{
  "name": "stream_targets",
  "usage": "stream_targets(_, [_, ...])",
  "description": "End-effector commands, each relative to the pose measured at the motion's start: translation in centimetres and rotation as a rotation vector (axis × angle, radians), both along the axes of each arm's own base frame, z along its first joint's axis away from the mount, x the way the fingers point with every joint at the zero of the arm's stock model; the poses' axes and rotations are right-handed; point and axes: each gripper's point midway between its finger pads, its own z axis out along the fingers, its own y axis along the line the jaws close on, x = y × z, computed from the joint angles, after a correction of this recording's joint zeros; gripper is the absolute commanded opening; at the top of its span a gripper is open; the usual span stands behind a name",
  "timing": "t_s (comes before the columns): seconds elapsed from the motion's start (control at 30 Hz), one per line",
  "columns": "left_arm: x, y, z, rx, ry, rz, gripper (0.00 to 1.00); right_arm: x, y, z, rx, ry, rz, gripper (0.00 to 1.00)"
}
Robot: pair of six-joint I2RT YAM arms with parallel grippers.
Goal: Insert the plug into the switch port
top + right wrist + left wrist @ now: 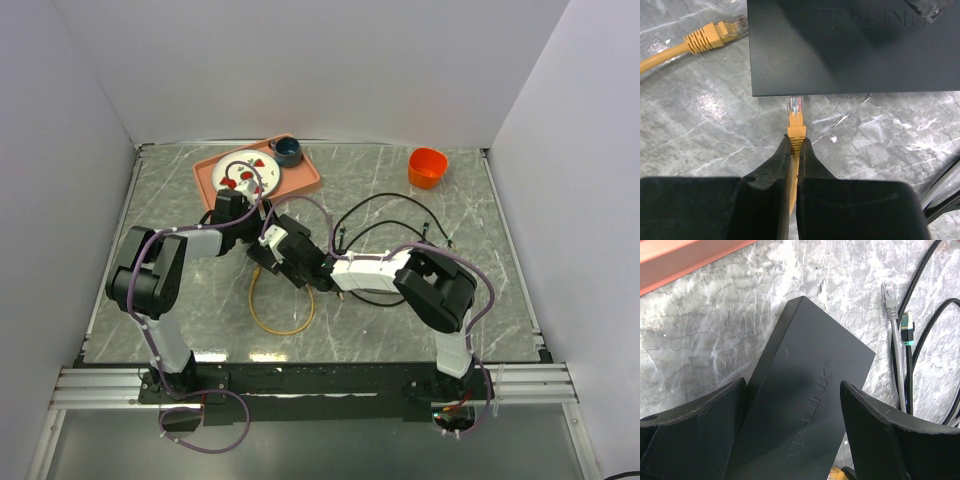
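**Right wrist view: plug by the switch**

The plug's tip sits just beside the black switch's edge, in the middle of the table. The right gripper squeezes the plug's orange cable. The left gripper is open around the switch.

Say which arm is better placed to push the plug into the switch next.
Right. The right claw is shut on the orange plug, whose tip points at the switch's near edge. The left claw is open around the switch body, holding no plug.
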Motion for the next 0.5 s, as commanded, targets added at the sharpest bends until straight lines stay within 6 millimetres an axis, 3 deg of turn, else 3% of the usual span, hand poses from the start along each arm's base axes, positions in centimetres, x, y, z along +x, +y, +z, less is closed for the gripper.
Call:
stream_targets(0.0, [-2.5,-0.4,-2.4,-0.01,0.104,-0.029,0.83,1.2,1.9,3.2,0.083,-0.064,-0.011,0.0])
stream_targets(0.27, [-3.0,-0.9,-1.9,-0.049,0.105,-0.041,0.83,1.1,2.2,1.5,0.058,-0.023,-0.019,0.0])
stream_targets(0.47, [-3.9,-1.3,-1.9,-0.056,0.116,-0.05,0.83,1.5,3.1,1.5,0.075,-0.017,-0.026,0.0])
